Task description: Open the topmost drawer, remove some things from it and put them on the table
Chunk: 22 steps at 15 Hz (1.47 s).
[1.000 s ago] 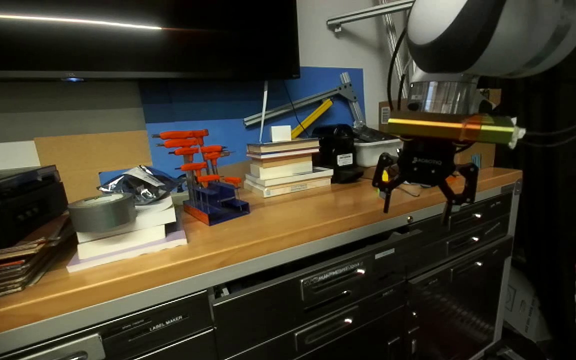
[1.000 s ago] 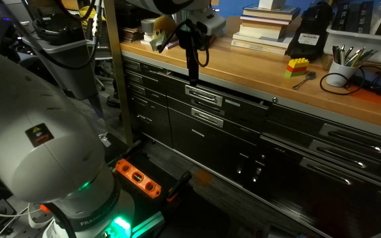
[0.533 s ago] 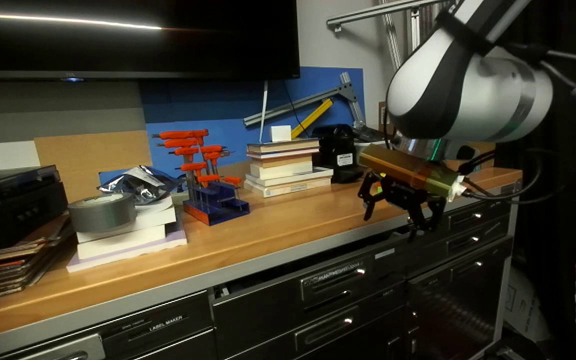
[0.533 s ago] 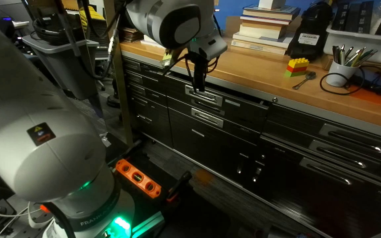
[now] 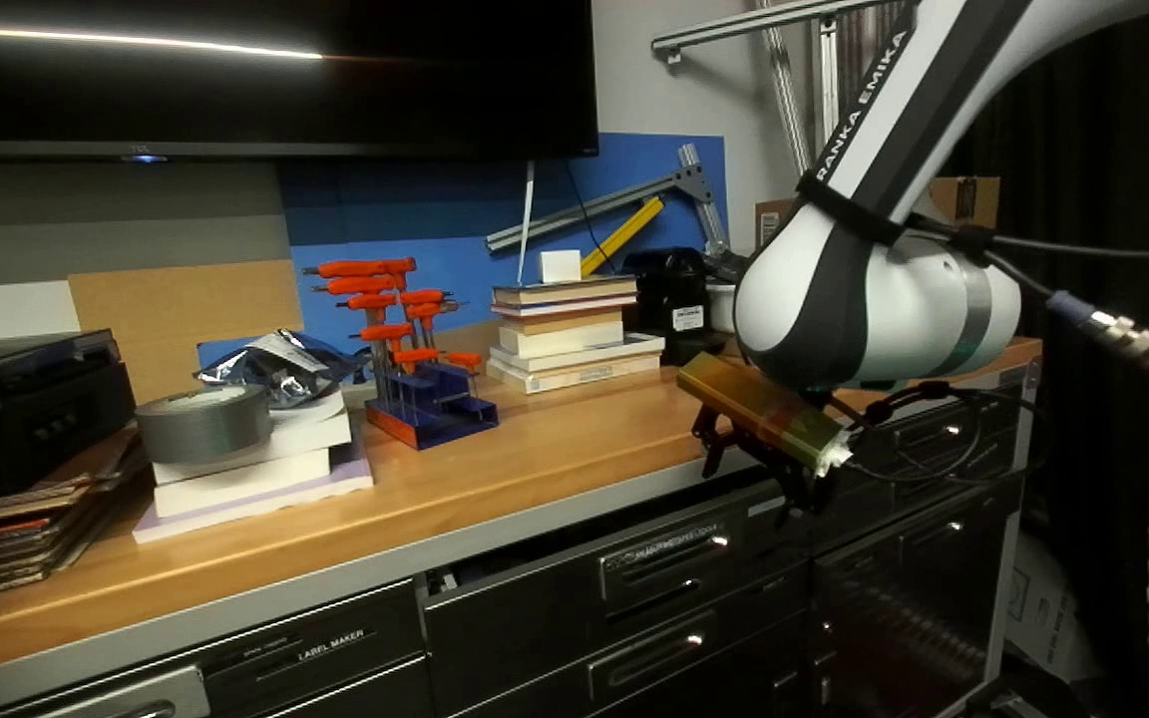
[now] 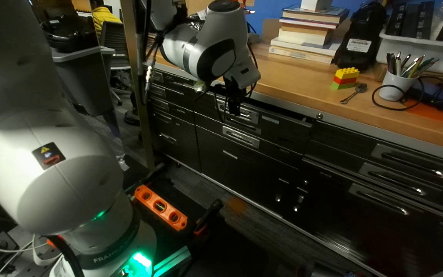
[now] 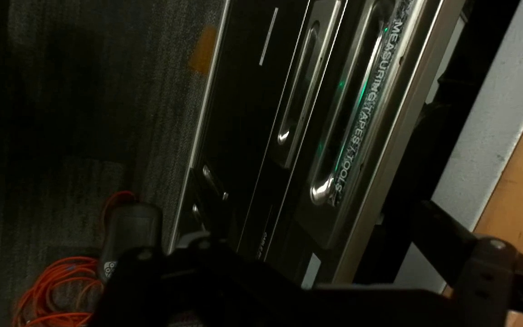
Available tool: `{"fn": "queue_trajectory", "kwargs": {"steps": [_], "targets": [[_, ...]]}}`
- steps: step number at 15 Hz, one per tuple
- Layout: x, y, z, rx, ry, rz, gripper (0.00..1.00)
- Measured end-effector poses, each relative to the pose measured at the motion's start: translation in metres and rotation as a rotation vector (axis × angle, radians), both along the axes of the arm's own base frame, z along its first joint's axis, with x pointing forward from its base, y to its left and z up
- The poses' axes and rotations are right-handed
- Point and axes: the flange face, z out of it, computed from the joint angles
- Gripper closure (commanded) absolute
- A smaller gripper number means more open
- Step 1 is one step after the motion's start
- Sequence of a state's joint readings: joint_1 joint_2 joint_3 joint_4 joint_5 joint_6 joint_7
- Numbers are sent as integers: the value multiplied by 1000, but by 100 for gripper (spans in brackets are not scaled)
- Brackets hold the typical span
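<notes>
The topmost drawer (image 5: 525,618) is dark metal and stands partly open, with a dark gap behind its front. It also shows in an exterior view (image 6: 287,132) and in the wrist view (image 7: 391,145), with its "measuring tapes / tools" label. My gripper (image 5: 749,491) is open and tilted, just in front of and over the drawer front. In the wrist view the open gripper (image 7: 327,234) has its fingers spread on either side of the drawer's front edge, with nothing seen between them. The things inside are hidden in the dark drawer. The wooden table (image 5: 584,439) lies above it.
On the table stand a red-handled hex key rack (image 5: 425,389), a book stack (image 5: 574,344), duct tape (image 5: 203,424) on books, toy bricks (image 6: 345,78), a spoon (image 6: 354,93) and a pen cup (image 6: 396,86). The grey table edge (image 7: 484,150) overhangs the drawer.
My gripper has come down and closer to the drawer front, moving left in an exterior view, and has turned to a tilt. The drawer has not moved.
</notes>
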<state>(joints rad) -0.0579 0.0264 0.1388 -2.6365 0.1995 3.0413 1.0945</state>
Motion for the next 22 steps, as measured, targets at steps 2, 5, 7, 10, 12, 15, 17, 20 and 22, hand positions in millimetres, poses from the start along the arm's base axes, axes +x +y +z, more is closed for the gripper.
{"fn": "queue_trajectory", "kwargs": {"steps": [2, 5, 7, 10, 12, 15, 17, 20, 22], "targets": [[8, 3, -5, -1, -4, -8, 0], [18, 6, -10, -5, -10, -16, 0], [24, 8, -13, -10, -7, -19, 0], [31, 10, -21, -14, 1, -29, 0], [35, 12, -27, -14, 10, -36, 0], [39, 15, -37, -11, 21, -50, 0], [41, 17, -43, -10, 19, -58, 0], [41, 19, -52, -12, 24, -72, 0], [41, 19, -56, -18, 25, -81, 0]]}}
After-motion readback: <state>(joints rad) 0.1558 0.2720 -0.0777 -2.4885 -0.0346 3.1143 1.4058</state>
